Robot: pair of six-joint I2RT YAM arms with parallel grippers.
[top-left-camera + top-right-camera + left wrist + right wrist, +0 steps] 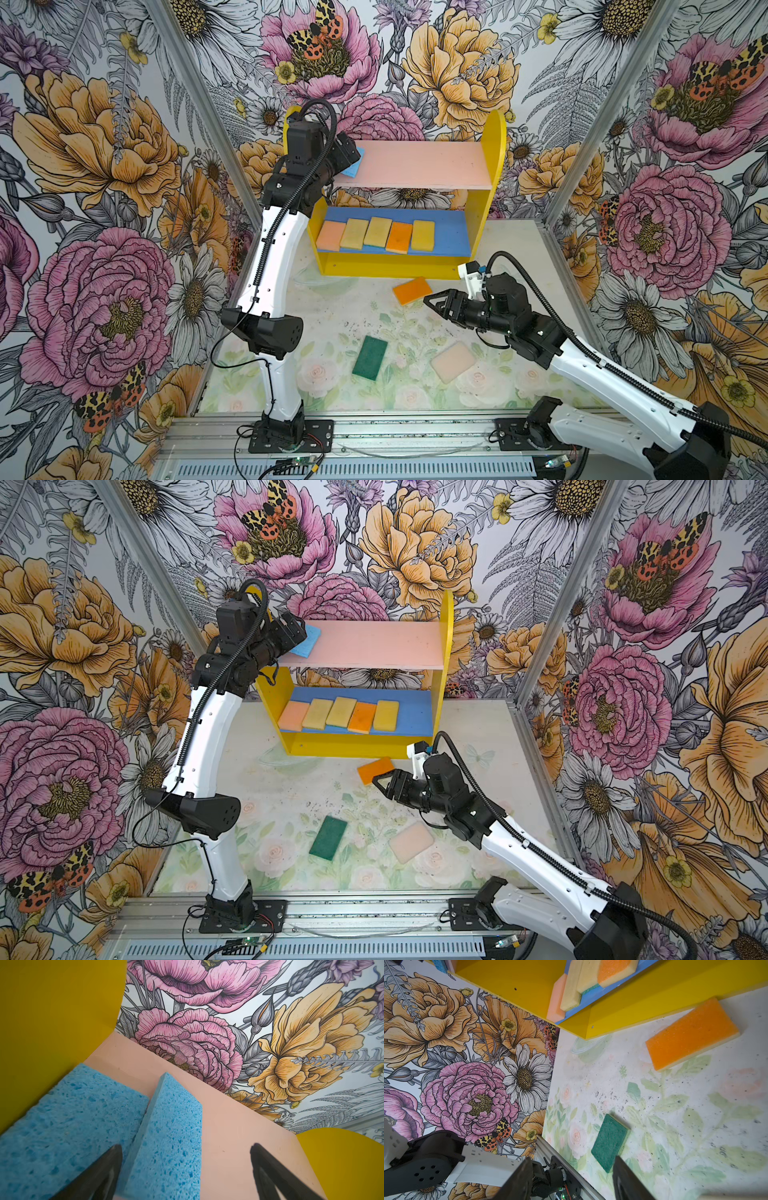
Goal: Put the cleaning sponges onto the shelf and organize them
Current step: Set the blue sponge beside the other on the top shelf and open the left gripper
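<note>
Pincer of the left arm [186, 1144] stands wide apart at the left end of the pink board [415, 164], gripping nothing. In the gap, close to one finger [104, 1172], sits a tilted blue sponge [170, 1126]. It touches a second blue sponge [68, 1115], which lies flat against the yellow side panel [52, 1022]. In both top views only a blue corner shows past the arm.

Right pincer [432, 305] hovers well above the surface [332, 316], partly spread and empty, its tips in the top views just beside an orange sponge [412, 290] that lies in front of the shelf [494, 158].

On the blue board [453, 237] five sponges lie in a row, side by side, some overlapping: peach [330, 236], yellow [354, 234], yellow [377, 231], orange [399, 237], yellow [423, 235].

Nearer the arm bases, a green sponge [370, 357] and a peach sponge [453, 361] lie flat on the surface, well apart.
</note>
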